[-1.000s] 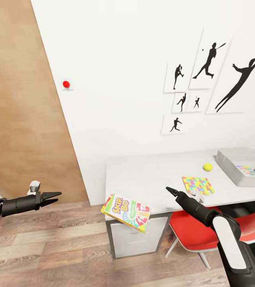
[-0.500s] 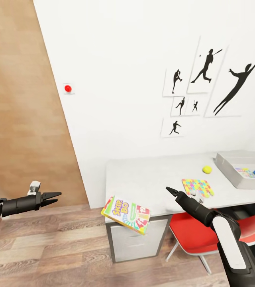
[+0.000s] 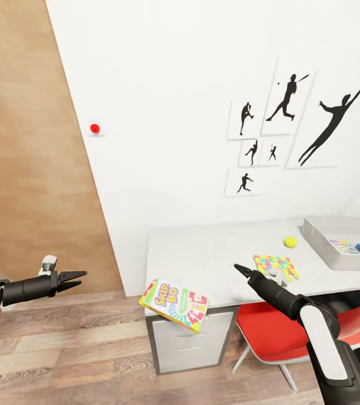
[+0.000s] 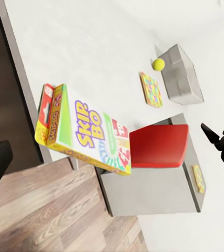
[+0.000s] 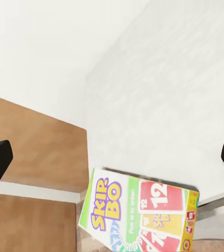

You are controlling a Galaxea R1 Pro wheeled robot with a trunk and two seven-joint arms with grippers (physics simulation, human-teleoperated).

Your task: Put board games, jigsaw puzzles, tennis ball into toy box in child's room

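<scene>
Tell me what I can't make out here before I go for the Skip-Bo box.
- Toy box, head view: cut off by the right edge; the contents are too small to identify.
- Skip-Bo box: it overhangs the table corner; how much still rests on top is unclear.
- Right gripper, head view: seen end-on, so I can't tell whether it is open or shut.
- Jigsaw puzzle: near edge hidden by something pale.

The head camera looks forward and down from well back at the pale marbled desk (image 3: 214,253). Both wrist cameras face it closer, sharing the colourful Skip-Bo card box (image 3: 174,305) (image 4: 85,131) (image 5: 140,215).
</scene>
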